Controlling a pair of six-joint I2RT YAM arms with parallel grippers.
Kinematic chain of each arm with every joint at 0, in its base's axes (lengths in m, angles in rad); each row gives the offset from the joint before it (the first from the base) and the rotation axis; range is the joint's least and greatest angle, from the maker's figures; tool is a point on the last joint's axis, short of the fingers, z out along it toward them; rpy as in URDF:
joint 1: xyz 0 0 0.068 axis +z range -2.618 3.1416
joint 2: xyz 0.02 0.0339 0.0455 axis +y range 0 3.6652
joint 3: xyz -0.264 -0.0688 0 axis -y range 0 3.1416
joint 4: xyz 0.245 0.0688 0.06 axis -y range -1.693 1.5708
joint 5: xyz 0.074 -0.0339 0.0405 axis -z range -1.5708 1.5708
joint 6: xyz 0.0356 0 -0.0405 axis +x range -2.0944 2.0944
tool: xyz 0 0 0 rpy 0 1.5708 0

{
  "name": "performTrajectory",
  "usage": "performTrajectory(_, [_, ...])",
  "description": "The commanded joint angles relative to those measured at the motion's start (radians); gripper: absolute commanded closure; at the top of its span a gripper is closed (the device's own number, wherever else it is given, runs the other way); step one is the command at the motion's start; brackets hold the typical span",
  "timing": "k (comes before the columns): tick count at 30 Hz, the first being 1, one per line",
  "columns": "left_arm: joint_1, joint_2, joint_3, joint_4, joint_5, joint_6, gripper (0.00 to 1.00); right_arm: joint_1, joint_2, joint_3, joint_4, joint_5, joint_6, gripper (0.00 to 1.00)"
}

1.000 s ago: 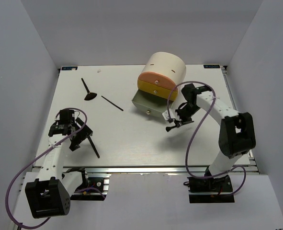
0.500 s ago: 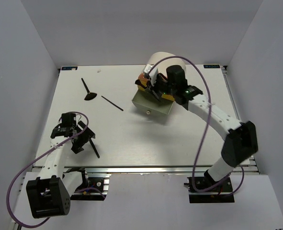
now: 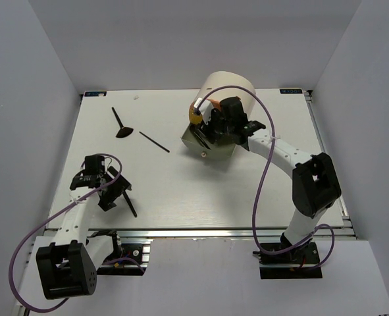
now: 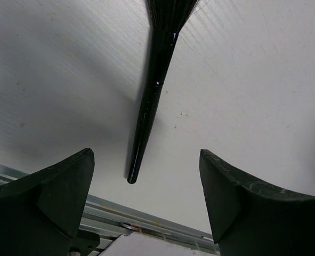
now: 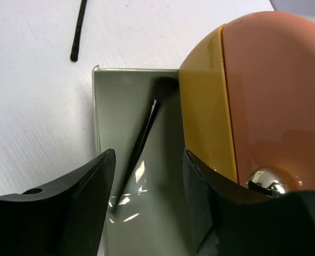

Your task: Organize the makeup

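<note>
The right wrist camera sees best inside the open green drawer (image 5: 106,160). A slim black brush (image 5: 141,141) lies slantwise on its floor, with the head tucked under the yellow drawer front (image 5: 208,101) in the middle of that frame. From above, the right arm covers part of that interior. The cream drawer unit (image 3: 228,89) shows behind it, upper centre, with the drawer's green front below.

The overhead view alone shows two more brushes at the upper left of the table (image 3: 181,191): a fan-headed brush (image 3: 121,124) and a thin stick brush (image 3: 153,141) just right of it. The right wrist view catches only the stick brush's end in its upper left corner.

The right gripper (image 5: 149,154) hangs over the drawer with its jaws parted. They hold nothing, and the slim brush lies below and between them, not gripped.

The left gripper (image 4: 145,154), at the lower left of the overhead view, has its jaws spread wide. They stand on either side of a bristle brush (image 4: 149,101) that lies flat on the table, touched by neither finger. Its bristles are at the top of the left wrist frame, and its handle tip is near the table's metal edge rail (image 4: 146,226).
</note>
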Motion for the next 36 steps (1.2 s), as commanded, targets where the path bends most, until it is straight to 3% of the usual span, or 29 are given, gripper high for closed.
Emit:
performTrajectory(1, [0.006,0.018,-0.008,0.025,0.009,-0.003,0.12,-0.001,-0.051,-0.011,-0.031,-0.045,-0.032,0.40])
performTrajectory(5, [0.006,0.040,-0.014,0.044,0.015,-0.004,0.18,-0.005,-0.072,-0.006,-0.049,-0.072,-0.024,0.40])
performTrajectory(7, [0.006,0.064,-0.017,0.045,0.009,-0.010,0.20,-0.011,-0.113,-0.005,-0.051,-0.105,-0.019,0.46])
performTrajectory(11, [0.007,0.112,-0.017,0.040,-0.011,-0.018,0.22,-0.048,-0.219,-0.048,-0.007,-0.287,0.005,0.51])
performTrajectory(18, [-0.032,0.265,-0.003,0.074,-0.062,-0.027,0.25,-0.057,-0.341,-0.135,0.072,-0.298,0.108,0.50])
performTrajectory(21, [-0.066,0.354,0.019,0.103,-0.098,-0.023,0.31,-0.060,-0.371,-0.167,0.084,-0.295,0.128,0.50])
performTrajectory(25, [-0.088,0.443,0.050,0.121,-0.135,-0.001,0.49,-0.065,-0.410,-0.203,0.084,-0.289,0.133,0.50])
performTrajectory(26, [-0.123,0.455,0.058,0.120,-0.148,0.003,0.60,-0.066,-0.416,-0.207,0.086,-0.289,0.134,0.50])
performTrajectory(28, [-0.129,0.478,0.058,0.117,-0.168,0.019,0.71,-0.073,-0.436,-0.221,0.086,-0.289,0.143,0.50])
performTrajectory(29, [-0.129,0.480,0.055,0.115,-0.171,0.022,0.84,-0.076,-0.442,-0.224,0.086,-0.287,0.146,0.50])
performTrajectory(31, [-0.132,0.451,0.052,0.118,-0.171,0.025,0.96,-0.085,-0.459,-0.230,0.113,-0.287,0.152,0.50])
performTrajectory(32, [-0.135,0.426,0.050,0.120,-0.168,0.023,1.00,-0.086,-0.465,-0.232,0.113,-0.289,0.153,0.50])
performTrajectory(36, [-0.203,0.258,0.133,0.155,-0.080,-0.021,1.00,-0.109,-0.521,-0.267,0.153,-0.268,0.160,0.48])
